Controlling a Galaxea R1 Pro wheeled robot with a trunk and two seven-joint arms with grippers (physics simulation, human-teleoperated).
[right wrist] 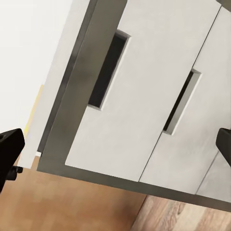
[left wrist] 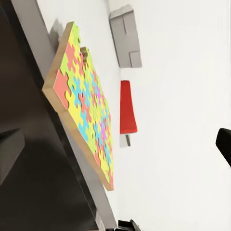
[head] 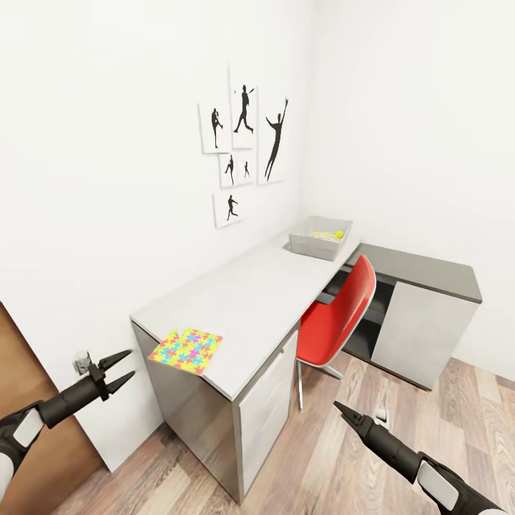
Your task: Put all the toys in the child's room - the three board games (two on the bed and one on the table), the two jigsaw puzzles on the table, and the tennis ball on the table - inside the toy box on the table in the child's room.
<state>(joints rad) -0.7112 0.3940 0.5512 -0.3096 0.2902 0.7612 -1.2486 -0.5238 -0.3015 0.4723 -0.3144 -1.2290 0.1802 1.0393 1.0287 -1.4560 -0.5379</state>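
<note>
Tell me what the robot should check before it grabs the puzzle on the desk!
1. Left gripper open: ok, fingers spread.
2. Left gripper empty: ok.
3. Jigsaw puzzle easy to get at: ok, lying flat at the desk's near corner.
4. One puzzle or two stacked: cannot tell for sure; the left wrist view hints at two layers.
5. Toy box ready: ok, at the desk's far end, tennis ball already inside.
6. Right gripper open: ok.

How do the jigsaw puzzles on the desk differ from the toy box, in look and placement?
The jigsaw puzzles lie flat and multicoloured at the table's near end; the toy box is a plain grey, raised-sided tray at its far end. The toy box holds a yellow-green ball; the puzzles carry nothing. Both rest on the table.
</note>
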